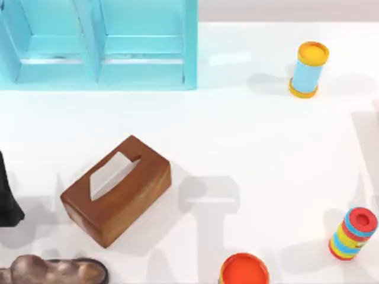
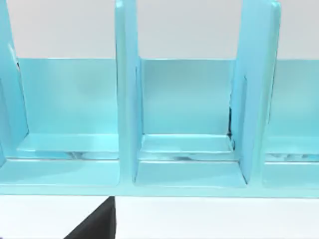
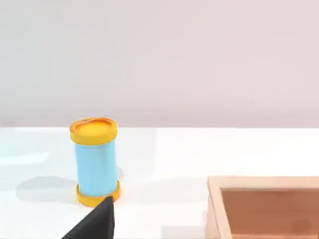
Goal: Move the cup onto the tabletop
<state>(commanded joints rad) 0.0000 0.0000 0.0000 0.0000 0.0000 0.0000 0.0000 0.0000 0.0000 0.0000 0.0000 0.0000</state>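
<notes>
- The left gripper (image 2: 97,221) sits low over the tabletop (image 1: 266,148), facing the turquoise shelf unit (image 2: 127,99). Whether its jaws are spread or pressed together cannot be told.
- The right gripper (image 3: 97,221) looks toward the light-blue cylinder (image 3: 95,162), and its jaws are just as unreadable.
- The wooden tissue box (image 1: 115,189) lies mid-table, so any reach should probably steer around it.
- Where the cup stands cannot be told. The shelf bays facing the left wrist look bare, so it is wise to find the cup before reaching in.

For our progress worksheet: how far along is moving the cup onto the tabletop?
Done: nothing; the tabletop carries a tissue box, a light-blue cylinder and a rainbow cylinder, no cup among them. In hand: the left arm sits at the table's left edge, its wrist view facing the shelf unit. Left: finding, grasping and setting down the cup.
</notes>
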